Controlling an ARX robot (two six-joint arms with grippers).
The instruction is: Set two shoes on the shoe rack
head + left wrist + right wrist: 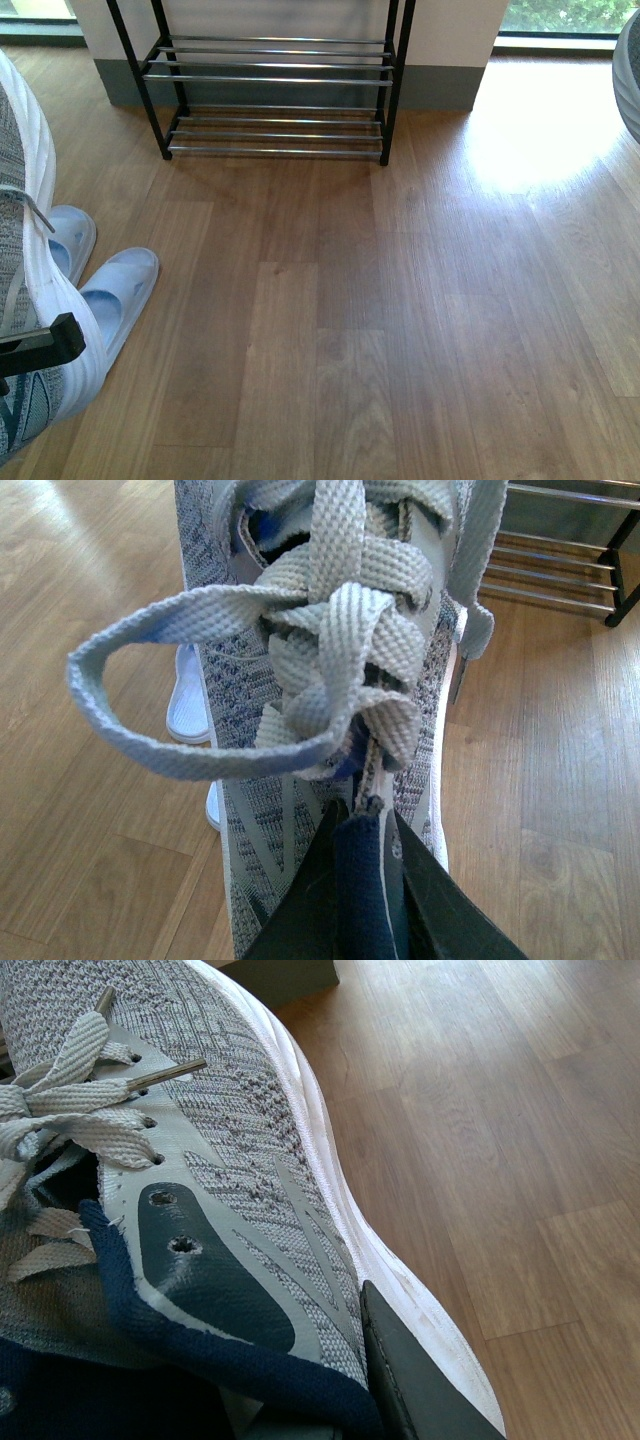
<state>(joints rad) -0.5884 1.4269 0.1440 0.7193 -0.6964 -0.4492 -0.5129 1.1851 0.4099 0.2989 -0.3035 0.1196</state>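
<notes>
The shoe rack (pixel 275 75), black frame with chrome bars, stands against the far wall. At the far left of the front view hangs the left shoe (pixel 25 250), grey knit with a white sole, above the floor. My left gripper (pixel 365 825) is shut on its navy tongue just behind the knotted laces (pixel 330 670). The right shoe (pixel 240 1150) fills the right wrist view. My right gripper (pixel 345 1400) is shut on its side wall by the navy collar, with one black finger (pixel 420 1380) outside against the white sole and the other hidden. A grey blur at the front view's right edge is the right shoe (pixel 630 70).
Two pale blue slippers (pixel 110 290) lie on the wooden floor at the left, beneath the left shoe. Bare wooden floor (pixel 350 300) stretches between me and the rack. A grey skirting and white wall run behind the rack, with windows on both sides.
</notes>
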